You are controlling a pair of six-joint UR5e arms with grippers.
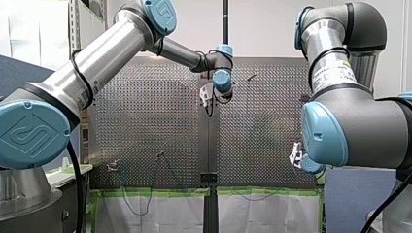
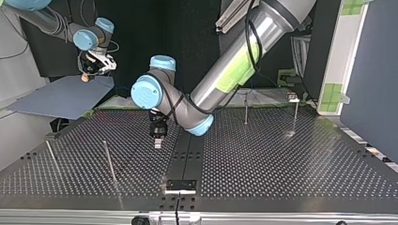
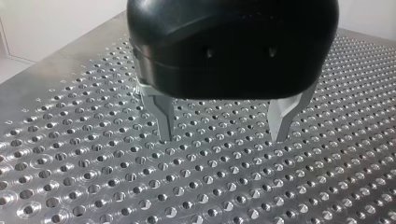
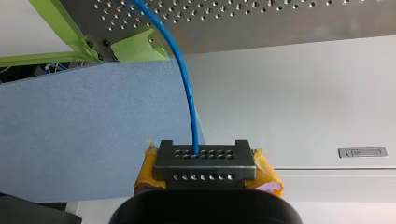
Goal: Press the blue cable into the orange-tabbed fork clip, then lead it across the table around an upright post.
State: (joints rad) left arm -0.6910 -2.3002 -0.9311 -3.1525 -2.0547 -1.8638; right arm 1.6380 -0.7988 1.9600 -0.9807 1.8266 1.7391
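My right claw (image 4: 205, 156), with yellow pads (image 4: 266, 175) either side of a dark perforated metal tip, is pressed together on the thin blue cable (image 4: 187, 84). The cable rises from the middle of the tip and curves away to the edge of the perforated metal tabletop (image 4: 280, 18), passing a patch of green tape (image 4: 135, 49) stuck at that edge. This claw hangs off the tabletop, above a flat blue-grey panel (image 4: 70, 130). In the top view it sits at the far left, clear of the perforated surface.

My left claw (image 3: 223, 135) is a black housing with two bare metal fingers (image 3: 163, 121). They are spread wide with nothing between them, their tips just above the holes. In the top view this claw (image 2: 158, 136) points down near the middle of the tabletop (image 2: 281, 159), left of the dark centre seam.

Thin upright metal posts stand on the tabletop: one near and to the left (image 2: 111, 161), and one far and to the right of my left arm (image 2: 245, 107).

In the front view, a white printed label (image 1: 335, 73) wraps my right arm's silver tube, its writing too small to read. The big blue joint cap (image 1: 29, 133) on my left arm carries an embossed logo I cannot read as letters.
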